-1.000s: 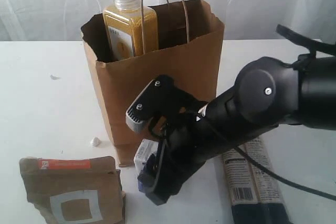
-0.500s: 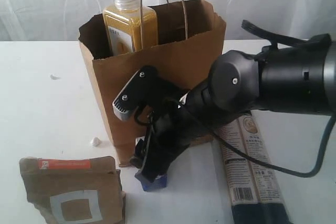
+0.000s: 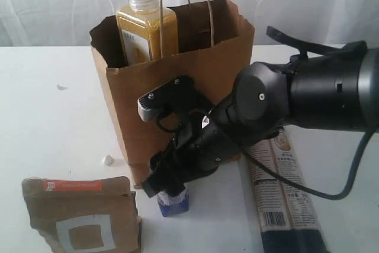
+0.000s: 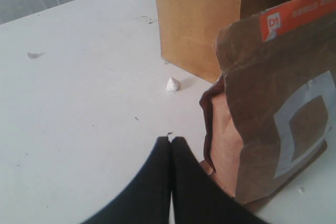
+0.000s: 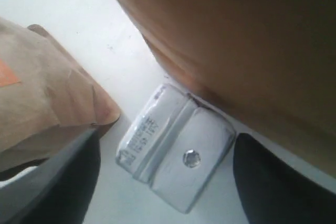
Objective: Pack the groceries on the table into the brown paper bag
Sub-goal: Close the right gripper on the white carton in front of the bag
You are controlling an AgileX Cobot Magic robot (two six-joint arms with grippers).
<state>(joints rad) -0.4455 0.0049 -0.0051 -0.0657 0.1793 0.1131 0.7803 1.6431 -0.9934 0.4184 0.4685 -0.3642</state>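
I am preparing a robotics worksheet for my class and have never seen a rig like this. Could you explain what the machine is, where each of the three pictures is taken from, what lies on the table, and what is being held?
This is a robot with two arms, each ending in a two-fingered end effector. The wide picture comes from a camera off the arms. The other two come from cameras on the left and right wrists.

On the white table stands a brown paper bag with a yellow bottle inside. Near it are a brown kraft pouch, a long dark pasta pack and a small white-blue carton.

The right end effector is open, with a finger on either side of the carton, not gripping it. The left end effector is shut on nothing, beside the pouch.
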